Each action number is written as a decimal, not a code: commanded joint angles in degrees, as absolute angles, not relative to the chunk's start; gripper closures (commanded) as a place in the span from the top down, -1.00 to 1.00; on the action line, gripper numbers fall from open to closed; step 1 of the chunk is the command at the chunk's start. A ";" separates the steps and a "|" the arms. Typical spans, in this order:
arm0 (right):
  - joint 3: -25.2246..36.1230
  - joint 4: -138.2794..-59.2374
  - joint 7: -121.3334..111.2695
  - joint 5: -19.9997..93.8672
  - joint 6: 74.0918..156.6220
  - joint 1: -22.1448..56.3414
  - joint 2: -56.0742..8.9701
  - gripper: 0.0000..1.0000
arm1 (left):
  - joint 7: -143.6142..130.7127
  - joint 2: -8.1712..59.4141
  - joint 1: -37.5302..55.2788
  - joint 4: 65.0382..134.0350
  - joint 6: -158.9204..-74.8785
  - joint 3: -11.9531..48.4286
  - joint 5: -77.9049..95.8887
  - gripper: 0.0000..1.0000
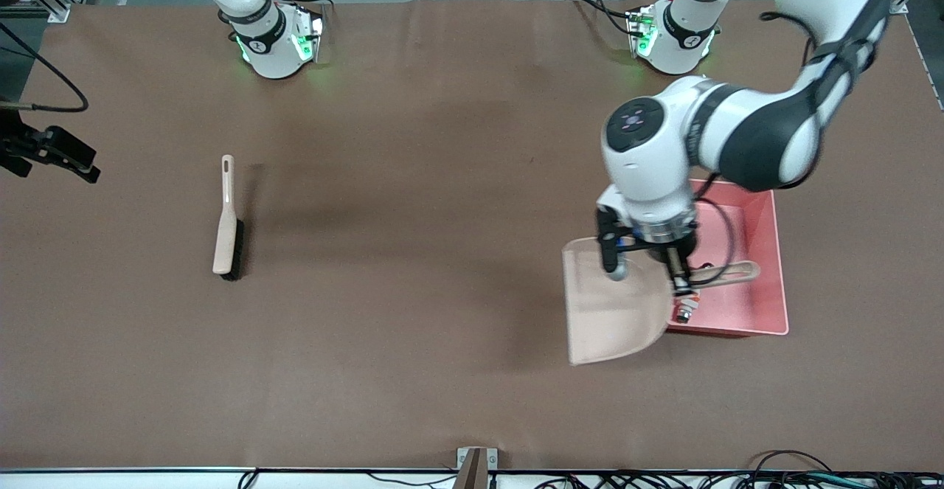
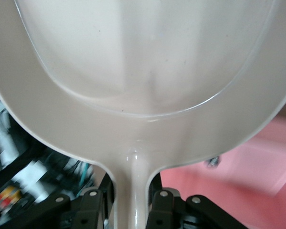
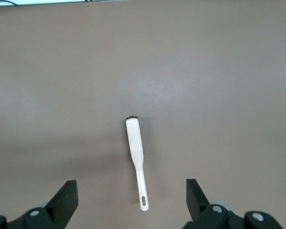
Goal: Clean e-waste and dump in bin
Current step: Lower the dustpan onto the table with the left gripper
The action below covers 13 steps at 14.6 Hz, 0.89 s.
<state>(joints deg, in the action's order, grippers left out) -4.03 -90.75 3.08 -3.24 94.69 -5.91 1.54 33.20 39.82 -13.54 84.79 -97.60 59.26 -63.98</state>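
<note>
My left gripper (image 1: 682,274) (image 2: 131,210) is shut on the handle (image 1: 737,273) of the beige dustpan (image 1: 612,304) (image 2: 143,57). It holds the pan over the edge of the pink bin (image 1: 774,253) (image 2: 257,181). The handle lies over the bin and the scoop sticks out over the table toward the right arm's end. One piece of e-waste (image 1: 685,310), a white block with orange marks, shows just inside the bin, by its wall nearest the front camera and beside the pan's rim. My right gripper (image 3: 129,185) hangs open and empty high over the table.
The beige brush with black bristles (image 1: 227,232) (image 3: 135,143) lies on the brown table toward the right arm's end, its handle pointing to the robots' bases. It lies below the right gripper. A small bracket (image 1: 476,463) sits at the table's edge nearest the front camera.
</note>
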 commanded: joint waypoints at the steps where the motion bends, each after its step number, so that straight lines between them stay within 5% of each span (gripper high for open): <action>1: -3.87 -92.55 3.78 -3.96 93.26 -5.71 3.25 1.00 | 30.68 43.76 -9.95 81.74 -96.77 59.24 -60.48 -0.98; 13: -1.60 -92.02 4.22 -3.87 92.55 -3.27 3.34 1.00 | 30.15 50.45 3.16 82.79 -100.11 49.31 -58.01 -0.97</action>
<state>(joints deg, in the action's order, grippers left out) -3.74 -91.04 3.27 -3.24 92.82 -5.66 2.08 29.77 51.05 1.64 83.78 -100.37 50.63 -58.94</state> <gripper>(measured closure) 0.000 0.665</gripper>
